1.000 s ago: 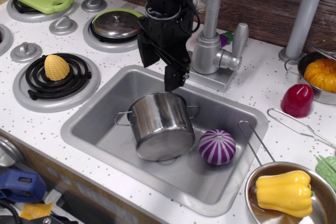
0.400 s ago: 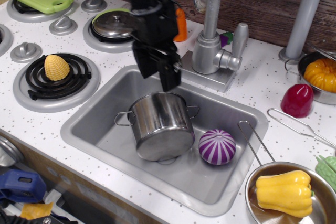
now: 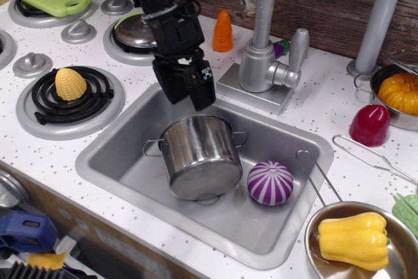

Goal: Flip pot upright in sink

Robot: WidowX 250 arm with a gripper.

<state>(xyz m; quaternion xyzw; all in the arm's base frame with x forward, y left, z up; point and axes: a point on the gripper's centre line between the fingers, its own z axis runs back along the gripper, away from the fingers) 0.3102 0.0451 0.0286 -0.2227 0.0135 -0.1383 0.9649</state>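
Observation:
The shiny steel pot (image 3: 199, 158) with two wire loop handles is in the grey sink (image 3: 111, 158), left of centre. I see its outer wall and closed end; its opening does not show, so it is not upright. My black gripper (image 3: 186, 98) hangs over the sink's back left edge, just above and to the left of the pot. Its fingers point down, spread apart, with nothing between them. It does not touch the pot.
A purple striped ball (image 3: 270, 182) lies in the sink right of the pot. The faucet (image 3: 261, 44) stands behind. An orange cone (image 3: 223, 32), a lidded burner (image 3: 140, 31), a yellow piece (image 3: 70, 83), a pan with yellow pepper (image 3: 356, 240), and a red piece (image 3: 369, 125) sit around.
My gripper has moved left, away from the faucet and off the pot's top, uncovering the orange cone. The pot and ball have not moved.

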